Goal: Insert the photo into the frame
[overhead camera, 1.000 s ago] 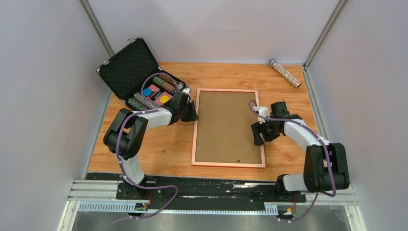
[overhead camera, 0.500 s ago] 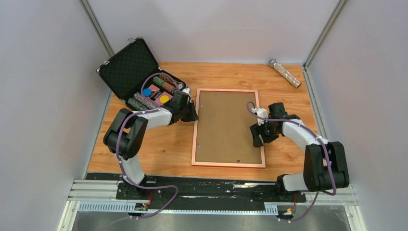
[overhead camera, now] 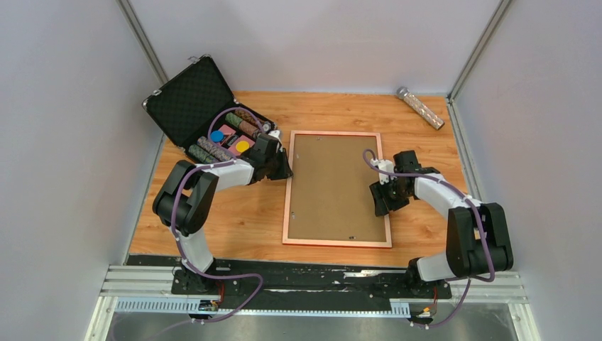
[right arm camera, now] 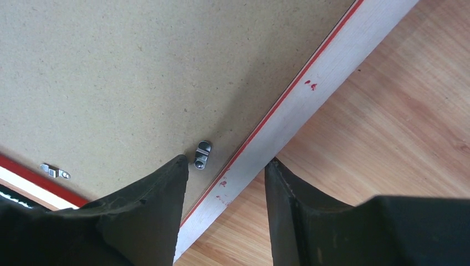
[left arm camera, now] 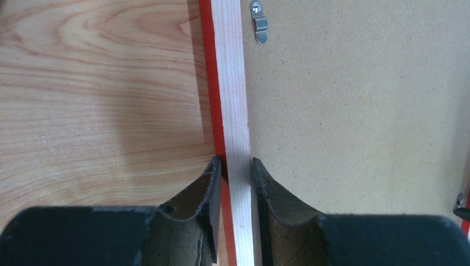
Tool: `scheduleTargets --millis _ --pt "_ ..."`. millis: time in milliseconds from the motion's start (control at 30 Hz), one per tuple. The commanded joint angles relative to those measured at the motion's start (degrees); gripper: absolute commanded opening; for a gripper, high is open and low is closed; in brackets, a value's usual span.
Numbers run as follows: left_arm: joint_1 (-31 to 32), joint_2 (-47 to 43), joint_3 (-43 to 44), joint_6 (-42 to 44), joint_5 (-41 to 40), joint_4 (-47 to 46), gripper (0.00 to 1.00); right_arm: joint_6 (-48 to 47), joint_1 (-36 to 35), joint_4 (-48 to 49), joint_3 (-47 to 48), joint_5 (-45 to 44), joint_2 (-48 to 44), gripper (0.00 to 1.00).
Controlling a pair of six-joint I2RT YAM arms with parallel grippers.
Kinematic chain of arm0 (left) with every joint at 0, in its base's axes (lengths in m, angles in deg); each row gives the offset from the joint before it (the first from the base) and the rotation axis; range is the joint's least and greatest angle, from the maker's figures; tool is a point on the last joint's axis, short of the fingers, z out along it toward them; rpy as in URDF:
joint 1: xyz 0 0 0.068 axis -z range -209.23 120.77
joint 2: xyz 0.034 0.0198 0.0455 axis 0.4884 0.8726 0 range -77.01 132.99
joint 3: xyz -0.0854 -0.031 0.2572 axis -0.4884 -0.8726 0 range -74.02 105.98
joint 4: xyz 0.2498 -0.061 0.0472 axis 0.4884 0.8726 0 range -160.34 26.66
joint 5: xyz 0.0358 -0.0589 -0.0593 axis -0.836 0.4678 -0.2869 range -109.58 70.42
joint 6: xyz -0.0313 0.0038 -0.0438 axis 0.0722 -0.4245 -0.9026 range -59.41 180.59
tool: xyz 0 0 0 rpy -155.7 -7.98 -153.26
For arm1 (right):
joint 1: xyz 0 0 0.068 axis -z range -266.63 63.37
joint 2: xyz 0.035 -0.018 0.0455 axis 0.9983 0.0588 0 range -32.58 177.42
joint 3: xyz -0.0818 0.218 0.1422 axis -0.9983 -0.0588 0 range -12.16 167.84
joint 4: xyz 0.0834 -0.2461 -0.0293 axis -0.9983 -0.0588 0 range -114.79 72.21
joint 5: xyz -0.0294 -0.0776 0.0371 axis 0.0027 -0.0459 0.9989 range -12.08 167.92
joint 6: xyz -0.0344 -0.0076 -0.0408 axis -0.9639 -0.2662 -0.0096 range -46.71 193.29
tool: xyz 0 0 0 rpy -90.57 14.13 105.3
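The frame (overhead camera: 287, 192) lies face down in the middle of the table, its pale rim (left arm camera: 233, 83) edged in red. A brown backing board (overhead camera: 334, 188) fills it. The photo is hidden. My left gripper (overhead camera: 286, 168) is shut on the frame's left rim, one finger on each side of it (left arm camera: 235, 163). My right gripper (overhead camera: 383, 201) stands open astride the right rim (right arm camera: 327, 83), one finger over the board and one over the table (right arm camera: 227, 160), with gaps on both sides. A small metal clip (right arm camera: 202, 154) sits on the board beside the inner finger.
An open black foam-lined case (overhead camera: 192, 96) with rolls and coloured discs stands at the back left, close behind my left arm. A glittery tube (overhead camera: 420, 107) lies at the back right. Another metal clip (left arm camera: 259, 22) sits near the left rim. Grey walls enclose the table.
My right arm has shifted slightly in over the frame's right rim, its elbow drawing closer. The left arm and the frame have not moved.
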Motion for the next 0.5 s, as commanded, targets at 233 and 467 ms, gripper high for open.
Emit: scheduleTargets --millis 233,467 --pt "0.1 -1.2 0.1 -0.1 -0.7 -1.7 0.08 0.7 -0.2 2.8 2.3 -3.9 2.1 0.47" --pt "0.1 -1.3 0.1 -0.1 -0.6 -1.6 0.08 0.4 -0.2 2.9 2.4 -4.8 2.1 0.45"
